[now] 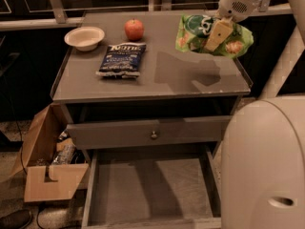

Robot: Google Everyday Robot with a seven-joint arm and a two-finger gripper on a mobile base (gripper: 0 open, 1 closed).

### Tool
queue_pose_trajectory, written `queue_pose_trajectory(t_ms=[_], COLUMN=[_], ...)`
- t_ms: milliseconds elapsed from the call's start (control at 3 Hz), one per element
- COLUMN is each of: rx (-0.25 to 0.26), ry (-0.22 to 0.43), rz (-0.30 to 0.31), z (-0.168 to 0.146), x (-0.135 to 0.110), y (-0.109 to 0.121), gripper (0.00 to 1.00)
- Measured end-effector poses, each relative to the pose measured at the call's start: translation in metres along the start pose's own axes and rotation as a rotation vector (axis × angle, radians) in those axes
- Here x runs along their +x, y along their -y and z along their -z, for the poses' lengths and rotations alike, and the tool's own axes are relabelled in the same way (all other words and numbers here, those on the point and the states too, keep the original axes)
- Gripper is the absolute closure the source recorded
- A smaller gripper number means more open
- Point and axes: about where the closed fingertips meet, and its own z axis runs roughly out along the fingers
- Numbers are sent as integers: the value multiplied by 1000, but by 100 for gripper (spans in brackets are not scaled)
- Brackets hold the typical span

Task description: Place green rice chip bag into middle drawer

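Well below the gripper (215,36) and nearer the camera, the middle drawer (147,190) stands pulled out, its floor bare. Over the table's (157,80) far right corner, the gripper is clenched on the green rice chip bag (191,36), clear of the tabletop. The pickup looks done; lowering the bag into the drawer and releasing it remain.

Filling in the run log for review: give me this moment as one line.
phase: carry | gripper: shut on green rice chip bag, above cabinet top right rear | middle drawer: open, bag not yet in
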Motion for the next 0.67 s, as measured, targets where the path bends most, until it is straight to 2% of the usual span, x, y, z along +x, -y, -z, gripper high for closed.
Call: queue_pose_trajectory(t_ms=[333,667], rx=[14,29], ry=[-17,-15], rz=[-15,-35], z=[28,51], x=[21,39], y=[-27,-64], gripper=[100,100])
